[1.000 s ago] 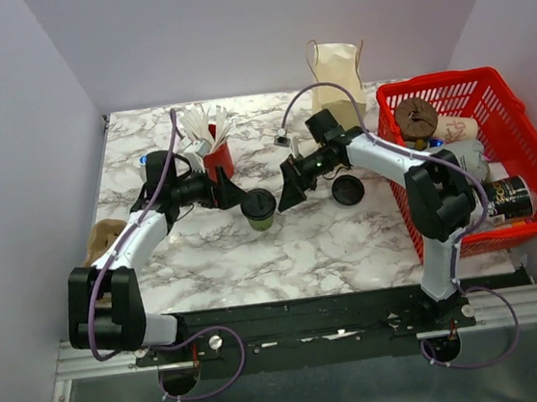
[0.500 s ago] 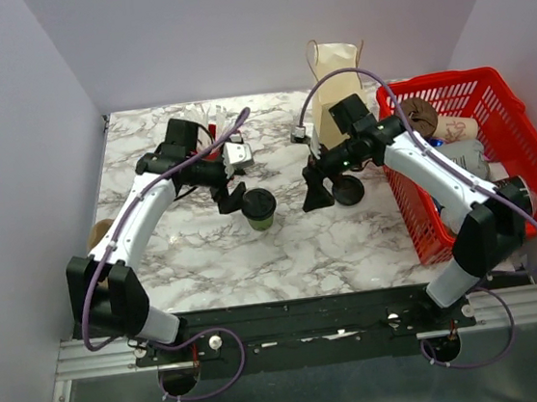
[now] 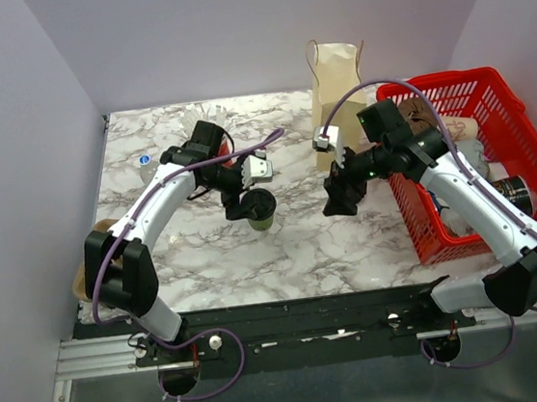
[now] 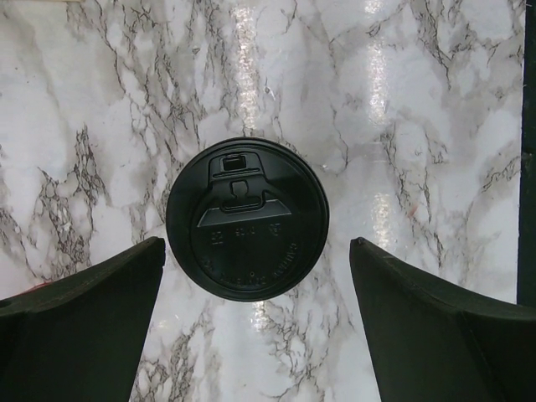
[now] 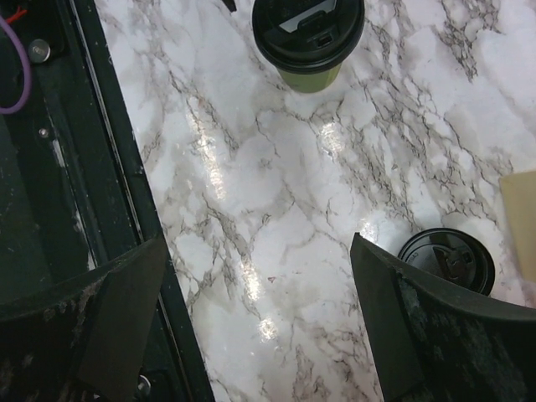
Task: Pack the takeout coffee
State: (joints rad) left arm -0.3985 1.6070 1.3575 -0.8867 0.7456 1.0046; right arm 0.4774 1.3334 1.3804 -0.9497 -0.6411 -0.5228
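A white marble-patterned tabletop [image 3: 331, 242] carries everything. At its right edge sits a red plastic mesh basket [image 3: 413, 225]. Just beside the basket's far left corner, a tan paper bag [image 3: 334, 77] stands upright near the back wall. The left gripper [image 4: 255, 244] hangs directly above a small olive-green paper takeout coffee cup [image 3: 261, 211] with a round black plastic lid. Its jaws are spread wide, one finger to each side of the lid, and neither touches it. The cup stands upright near the middle of the table, well apart from the basket. The right gripper [image 5: 258, 243] is likewise wide open and empty. It hangs above bare marble between the cup and a loose black plastic lid [image 5: 446, 260] — that lid lies flat just beside the bag.
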